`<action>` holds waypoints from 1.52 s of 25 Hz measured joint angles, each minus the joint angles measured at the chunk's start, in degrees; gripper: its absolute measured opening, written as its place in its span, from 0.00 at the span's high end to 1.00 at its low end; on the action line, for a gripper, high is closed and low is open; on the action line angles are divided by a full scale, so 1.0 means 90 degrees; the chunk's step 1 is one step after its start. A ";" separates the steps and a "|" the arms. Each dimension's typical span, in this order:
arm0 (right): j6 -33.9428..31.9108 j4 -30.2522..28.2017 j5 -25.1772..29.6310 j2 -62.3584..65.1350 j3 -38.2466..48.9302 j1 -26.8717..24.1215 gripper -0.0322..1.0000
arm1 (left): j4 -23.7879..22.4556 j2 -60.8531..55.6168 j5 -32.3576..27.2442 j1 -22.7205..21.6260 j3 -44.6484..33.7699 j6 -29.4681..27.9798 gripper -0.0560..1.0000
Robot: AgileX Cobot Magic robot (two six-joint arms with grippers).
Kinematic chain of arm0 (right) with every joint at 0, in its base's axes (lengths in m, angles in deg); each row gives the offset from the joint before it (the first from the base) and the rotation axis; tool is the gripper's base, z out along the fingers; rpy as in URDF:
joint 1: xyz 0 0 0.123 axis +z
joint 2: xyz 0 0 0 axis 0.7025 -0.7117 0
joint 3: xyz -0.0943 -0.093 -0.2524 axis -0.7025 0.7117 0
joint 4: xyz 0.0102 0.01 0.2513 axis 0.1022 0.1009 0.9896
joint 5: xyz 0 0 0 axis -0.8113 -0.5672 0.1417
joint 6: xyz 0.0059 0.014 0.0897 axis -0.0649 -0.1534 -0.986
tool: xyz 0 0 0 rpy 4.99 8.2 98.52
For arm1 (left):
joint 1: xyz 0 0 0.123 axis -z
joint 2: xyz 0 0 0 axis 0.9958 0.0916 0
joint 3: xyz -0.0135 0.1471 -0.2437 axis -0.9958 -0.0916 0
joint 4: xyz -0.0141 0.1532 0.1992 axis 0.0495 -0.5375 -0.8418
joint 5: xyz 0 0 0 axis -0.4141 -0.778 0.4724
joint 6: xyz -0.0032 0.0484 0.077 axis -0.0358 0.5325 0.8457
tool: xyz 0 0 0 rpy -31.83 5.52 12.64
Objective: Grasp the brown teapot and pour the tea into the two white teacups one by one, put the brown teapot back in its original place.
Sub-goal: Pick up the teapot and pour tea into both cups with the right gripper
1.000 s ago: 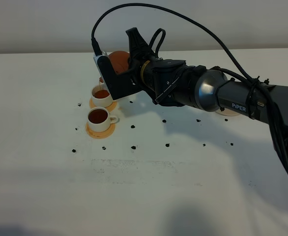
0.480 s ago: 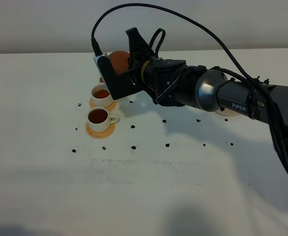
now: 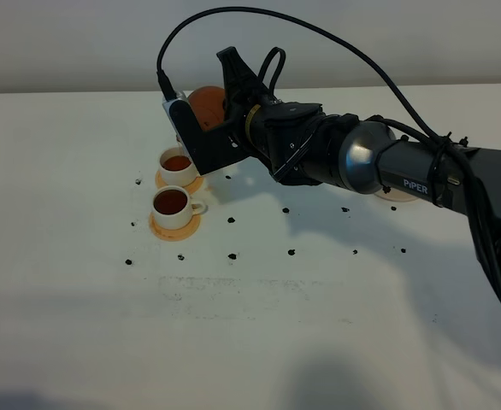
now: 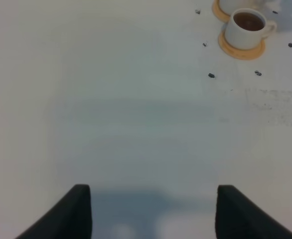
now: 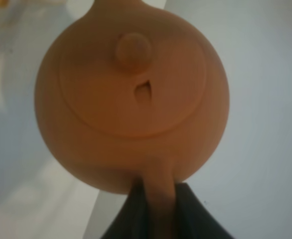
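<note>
Standing at the near side of the table (image 3: 259, 342), I see bare white top first, then scattered dark specks, then the two white teacups (image 3: 172, 207) on orange-tan coasters (image 3: 175, 228), one just behind the other. Both hold dark tea; the near one looks full and the far cup (image 3: 178, 165) shows tea close to its rim. Over that far cup hangs the brown teapot (image 3: 206, 105), pinched by its loop handle in the right gripper (image 5: 158, 209), whose jaws are clamped narrow on the clay. Compared with a second ago the pot has barely moved and is still tipped, so I judge the second pour still under way. What remains after that is carrying it to the cream saucer (image 3: 396, 196), half hidden behind the arm. The left gripper (image 4: 153, 209) waits with fingers spread wide, holding nothing.
</note>
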 joint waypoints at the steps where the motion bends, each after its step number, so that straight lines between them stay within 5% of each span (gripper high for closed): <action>1: 0.0031 0.0000 0.0000 0.0000 0.0000 0.0000 0.86 | 0.0000 0.0000 0.0000 0.0000 0.0000 0.0000 0.45; 38: 0.0128 -0.0802 0.0076 0.0000 0.0000 0.0000 0.86 | 0.0000 0.0000 0.0000 0.0000 0.0000 0.0000 0.45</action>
